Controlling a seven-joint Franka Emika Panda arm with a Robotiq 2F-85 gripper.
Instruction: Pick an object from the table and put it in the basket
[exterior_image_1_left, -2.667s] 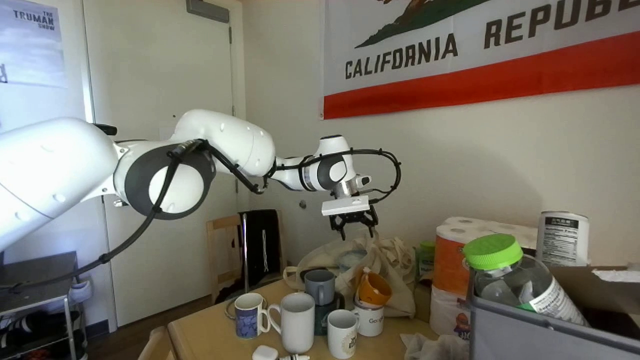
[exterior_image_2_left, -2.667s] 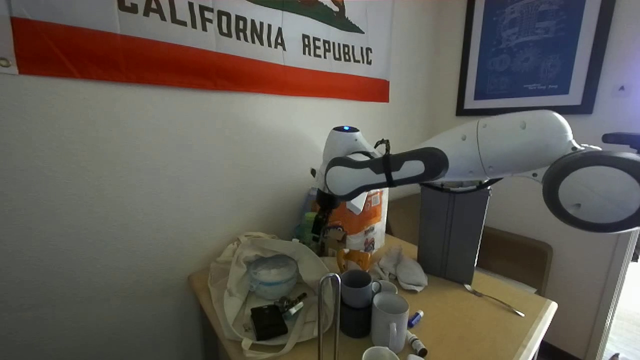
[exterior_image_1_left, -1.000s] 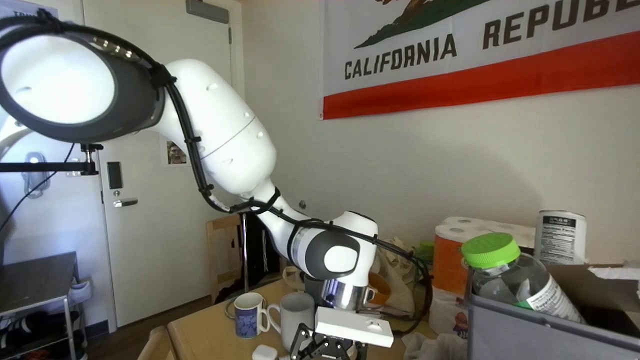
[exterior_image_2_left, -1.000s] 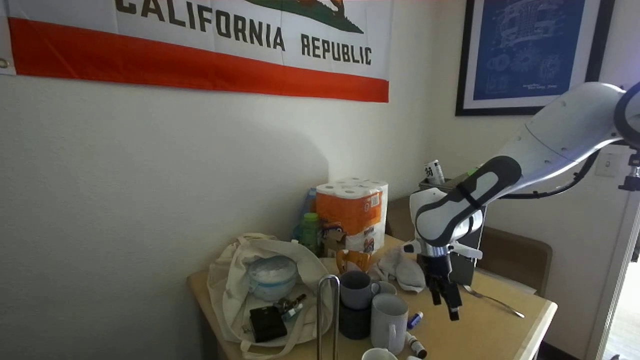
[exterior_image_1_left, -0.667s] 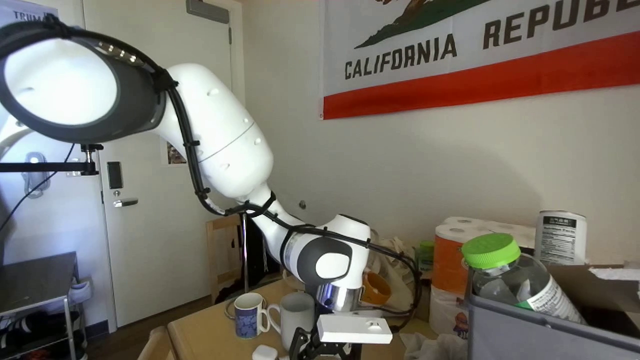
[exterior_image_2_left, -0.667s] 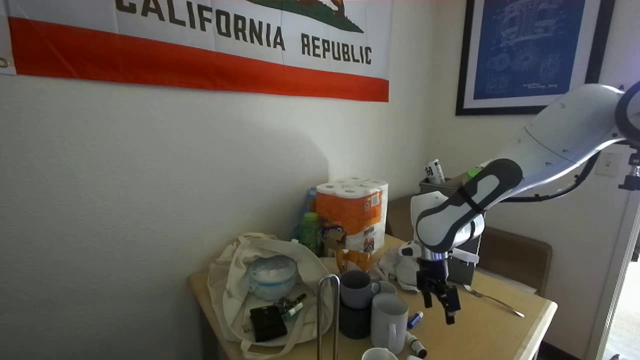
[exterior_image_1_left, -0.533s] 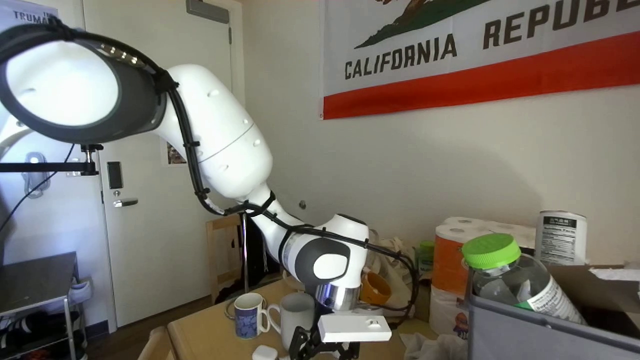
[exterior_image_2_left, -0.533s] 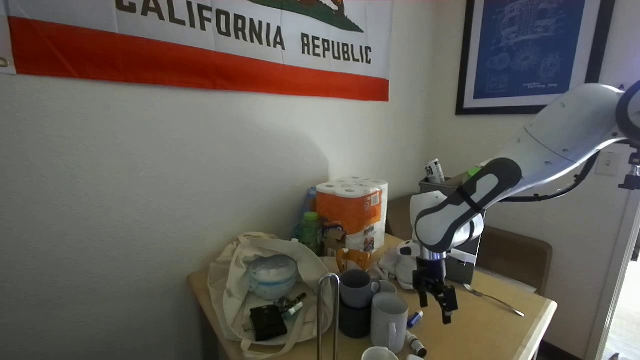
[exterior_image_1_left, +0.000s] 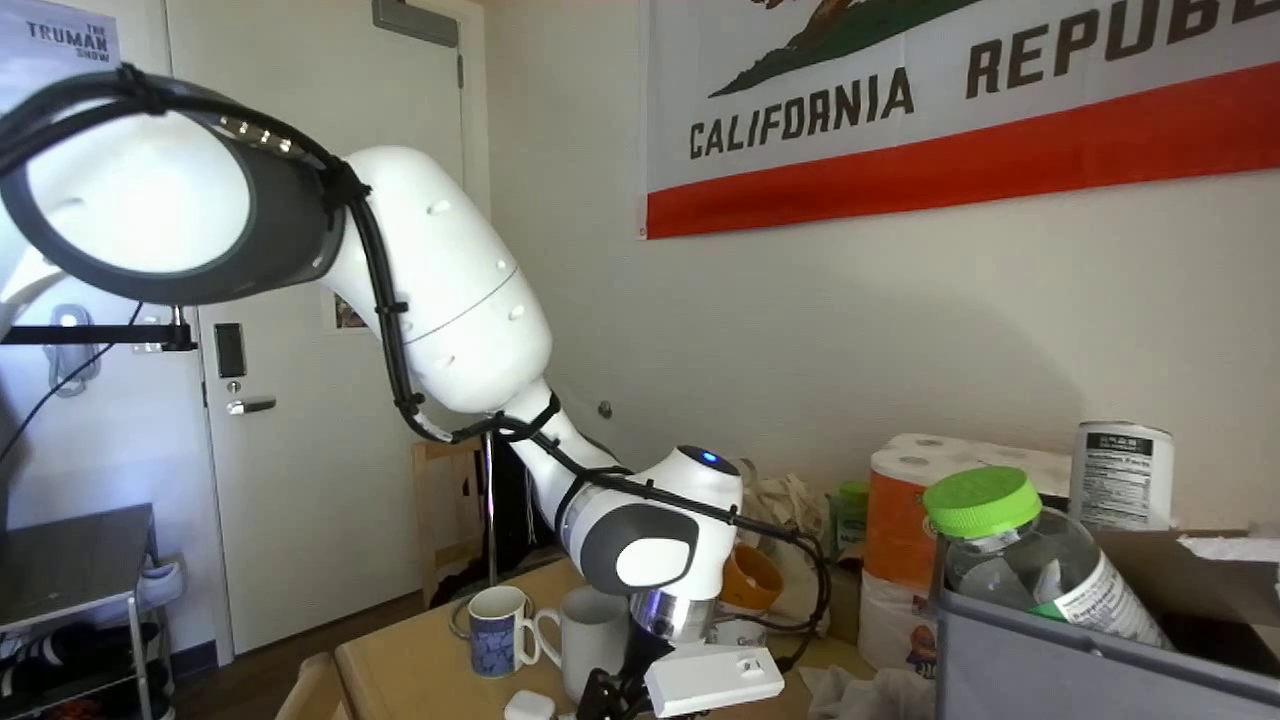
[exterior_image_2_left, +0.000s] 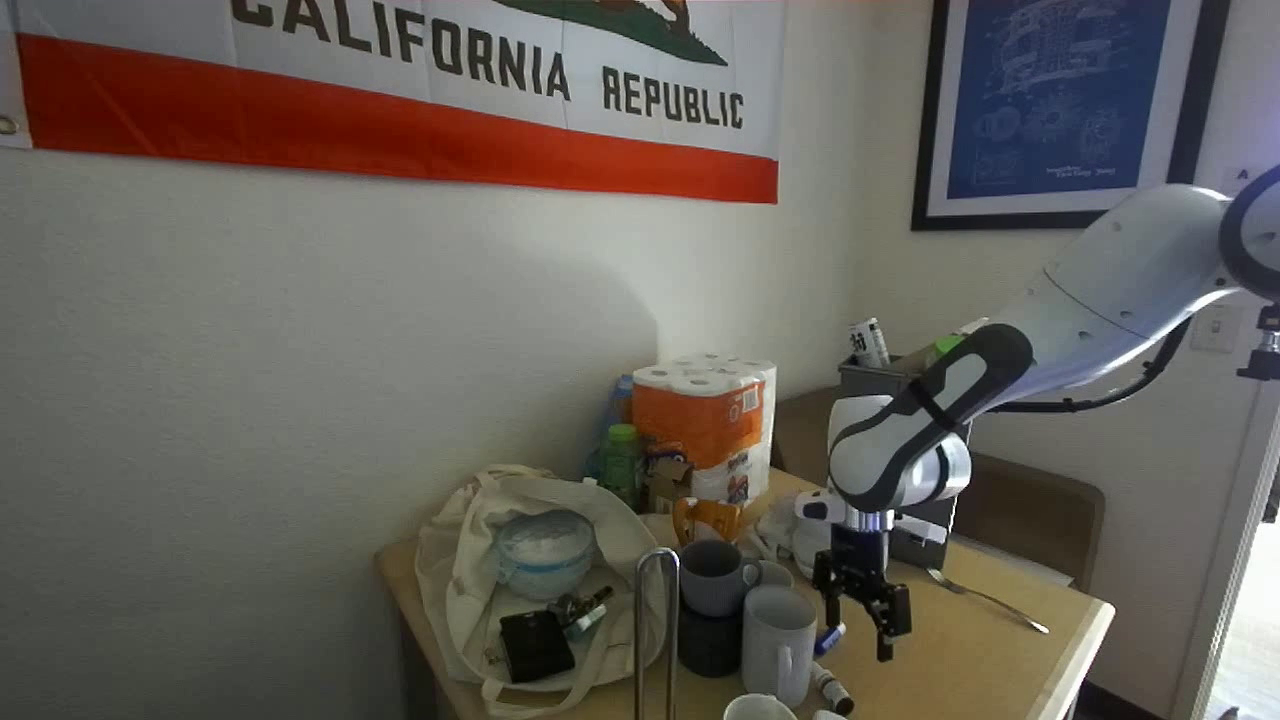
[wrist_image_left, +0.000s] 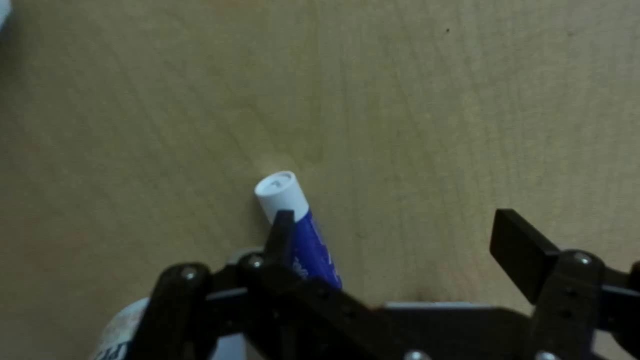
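Note:
A small blue stick with a white cap (wrist_image_left: 320, 252) lies on the light brown table (wrist_image_left: 400, 100). It also shows in an exterior view (exterior_image_2_left: 830, 638), beside the grey mug. My gripper (wrist_image_left: 394, 220) is open and empty just above the table. In the wrist view its left finger overlaps the stick and the space between the fingers shows bare wood; I cannot tell whether they touch. The gripper also shows in an exterior view (exterior_image_2_left: 858, 636). A grey bin (exterior_image_1_left: 1090, 660), perhaps the basket, stands at the right with a green-lidded jar in it.
A tall grey mug (exterior_image_2_left: 780, 645), stacked dark mugs (exterior_image_2_left: 712, 580) and a blue-patterned mug (exterior_image_1_left: 497, 640) stand close by. A whitish tube (exterior_image_2_left: 833, 690) and a fork (exterior_image_2_left: 985, 600) lie on the table. A cloth tote bag (exterior_image_2_left: 450, 600) and paper rolls (exterior_image_2_left: 700, 420) are behind.
The arm has come down from high over the tote bag to the table. In the last second the gripper has shifted slightly toward the blue stick and turned a little, staying open.

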